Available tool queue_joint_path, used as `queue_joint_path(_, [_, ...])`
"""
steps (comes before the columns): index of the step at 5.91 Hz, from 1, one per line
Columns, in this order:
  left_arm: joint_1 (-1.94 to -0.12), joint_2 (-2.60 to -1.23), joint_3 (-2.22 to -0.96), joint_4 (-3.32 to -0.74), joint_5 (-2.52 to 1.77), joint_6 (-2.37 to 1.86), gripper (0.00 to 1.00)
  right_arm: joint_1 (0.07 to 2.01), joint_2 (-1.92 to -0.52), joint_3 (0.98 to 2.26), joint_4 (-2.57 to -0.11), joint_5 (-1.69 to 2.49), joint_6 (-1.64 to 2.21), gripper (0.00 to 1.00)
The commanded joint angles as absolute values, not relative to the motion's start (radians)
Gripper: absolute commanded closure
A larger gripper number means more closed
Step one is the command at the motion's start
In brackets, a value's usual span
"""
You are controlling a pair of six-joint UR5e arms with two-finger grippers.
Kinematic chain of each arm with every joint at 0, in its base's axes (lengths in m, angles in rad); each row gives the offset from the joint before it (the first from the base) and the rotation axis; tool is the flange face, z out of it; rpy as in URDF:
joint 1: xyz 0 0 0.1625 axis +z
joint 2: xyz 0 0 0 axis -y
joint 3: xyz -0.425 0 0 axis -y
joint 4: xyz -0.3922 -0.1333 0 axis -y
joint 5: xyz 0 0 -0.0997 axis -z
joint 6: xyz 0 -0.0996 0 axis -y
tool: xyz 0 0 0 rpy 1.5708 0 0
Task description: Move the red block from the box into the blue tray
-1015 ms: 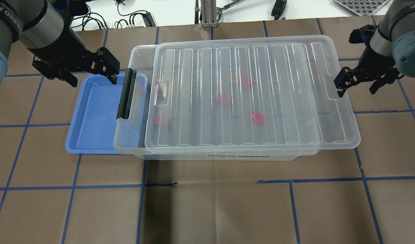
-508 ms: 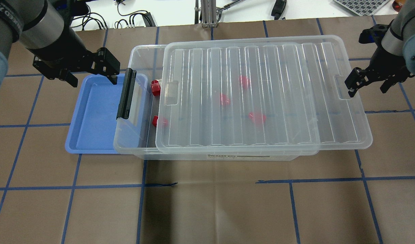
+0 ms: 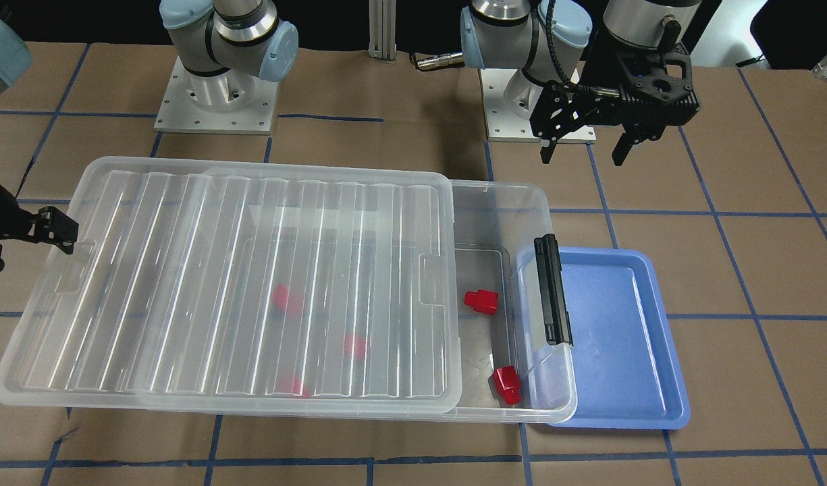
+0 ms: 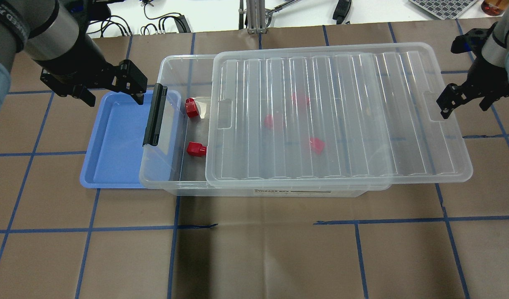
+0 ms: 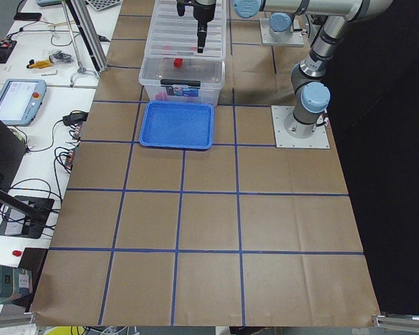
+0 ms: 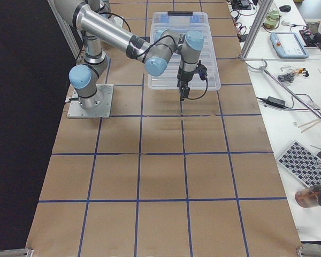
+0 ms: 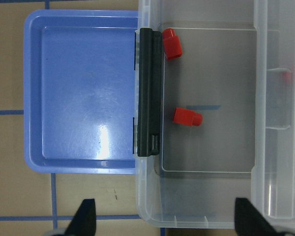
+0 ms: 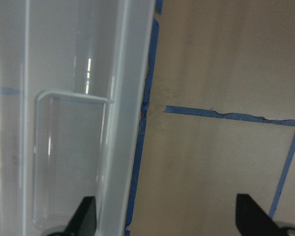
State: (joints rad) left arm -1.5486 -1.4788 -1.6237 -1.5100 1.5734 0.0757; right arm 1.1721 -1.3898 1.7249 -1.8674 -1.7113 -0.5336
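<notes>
Lid (image 4: 341, 116) has slid right over the last second. The right jaws, spread, straddle its right rim at the handle notch and are likely what drags it. The left end of the box (image 4: 171, 174) is now uncovered, so two blocks are reachable; three more show blurred under the lid. Near red block (image 4: 196, 149) lies on the box floor, stub pointing right. Far red block (image 4: 191, 108) sits just beside the black latch bar (image 4: 154, 115). Blue tray (image 4: 113, 145) touches the box's left end and has no block in it yet. Left jaws are spread, hold nothing and hang well above. In the left wrist view both blocks lie ahead, within their span.
</notes>
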Motion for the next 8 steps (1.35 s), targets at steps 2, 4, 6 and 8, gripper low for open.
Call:
queue_joint_path(2, [-1.568, -1.456, -1.711, -1.508, 1.568, 0.399, 0.02, 1.154, -1.388, 1.721, -1.891, -1.713, -0.571, 0.0])
queue_joint_path(4, [-1.594, -1.44, -1.773, -1.519, 1.568, 0.72, 0.02, 1.154, -1.393, 1.686, -1.89, -1.713, -0.565, 0.0])
queue_joint_path(6, [-1.609, -1.463, -1.776, -1.503, 1.583, 1.103, 0.02, 1.166, -1.414, 1.538, -1.831, -1.712, -0.549, 0.0])
queue_joint_path(8, [-1.614, -1.537, -1.749, -1.427, 1.578, 1.323, 0.02, 1.228, -1.433, 1.372, -1.586, -1.668, -0.365, 0.0])
